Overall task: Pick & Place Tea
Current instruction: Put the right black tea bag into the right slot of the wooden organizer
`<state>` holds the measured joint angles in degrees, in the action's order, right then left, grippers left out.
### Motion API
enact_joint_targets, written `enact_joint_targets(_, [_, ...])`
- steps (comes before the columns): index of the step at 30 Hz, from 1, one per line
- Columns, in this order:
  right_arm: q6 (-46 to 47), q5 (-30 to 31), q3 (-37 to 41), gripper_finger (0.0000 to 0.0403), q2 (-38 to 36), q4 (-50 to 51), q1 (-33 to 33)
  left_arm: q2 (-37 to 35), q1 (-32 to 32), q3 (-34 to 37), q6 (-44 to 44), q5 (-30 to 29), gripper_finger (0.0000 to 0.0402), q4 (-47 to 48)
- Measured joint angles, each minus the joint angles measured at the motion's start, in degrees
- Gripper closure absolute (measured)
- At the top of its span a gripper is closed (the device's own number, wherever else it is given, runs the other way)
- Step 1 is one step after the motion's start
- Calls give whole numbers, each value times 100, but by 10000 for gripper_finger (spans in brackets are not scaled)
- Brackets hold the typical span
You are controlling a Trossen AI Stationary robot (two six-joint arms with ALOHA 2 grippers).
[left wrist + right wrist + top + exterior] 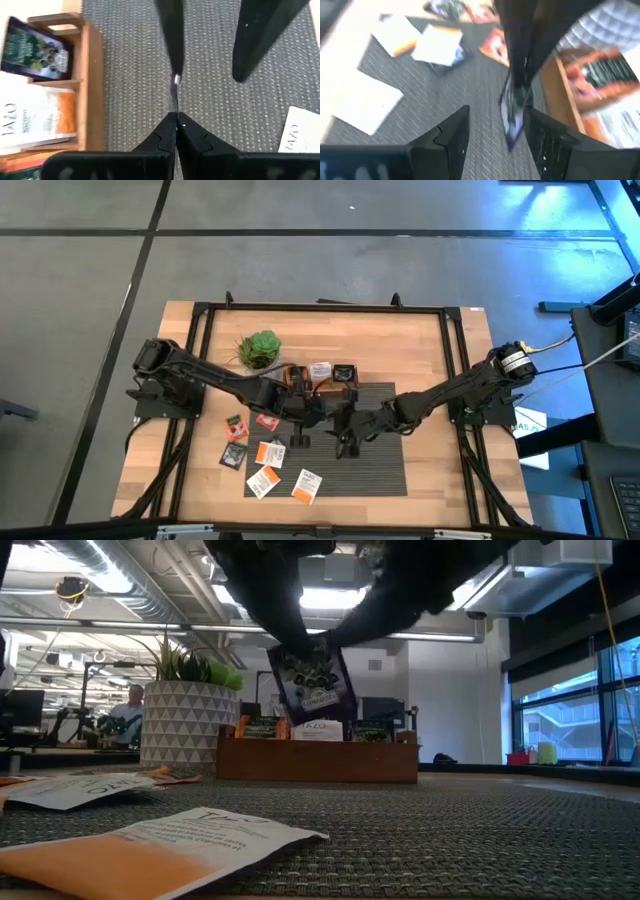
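Loose sachets (265,465): scattered flat by the bench's (430,340) front-left part, some on the grey mat (370,470).
Left hand (176,116): fingers pressed together, pinching a dark sachet (312,680) lifted above the mat, near bench centre.
Tray (316,758): wooden, toward the back edge, sachets standing inside, plant (259,348) just left.
Right hand (495,130): fingers spread, beside the dark sachet, nothing held.

Grey floor (300,210); ceiling lights (110,580); windows (570,710) at side.
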<state>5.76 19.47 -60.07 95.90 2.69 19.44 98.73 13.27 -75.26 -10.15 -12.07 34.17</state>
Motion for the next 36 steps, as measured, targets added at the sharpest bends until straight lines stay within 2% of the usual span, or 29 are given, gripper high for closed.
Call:
enact_joint_targets(5, [-9,178,0,218,0,-181,-7,54,203,3,-7,-38,398,-70])
enact_joint_targets(11, [14,-8,0,233,0,-243,-11,75,374,4,-9,-46,398,-296])
enact_joint_targets(16, [232,-449,0,265,0,-286,-33,75,377,4,-79,-326,398,-364])
enact_joint_targets(21, [298,-447,0,310,0,-281,-34,75,311,4,-127,-328,398,-382])
enact_joint_targets(28, [298,-197,-4,392,0,-219,-33,75,313,4,-124,-323,398,-434])
enact_joint_targets(36, [321,23,-15,398,0,-27,-31,75,309,4,-102,-343,397,-435])
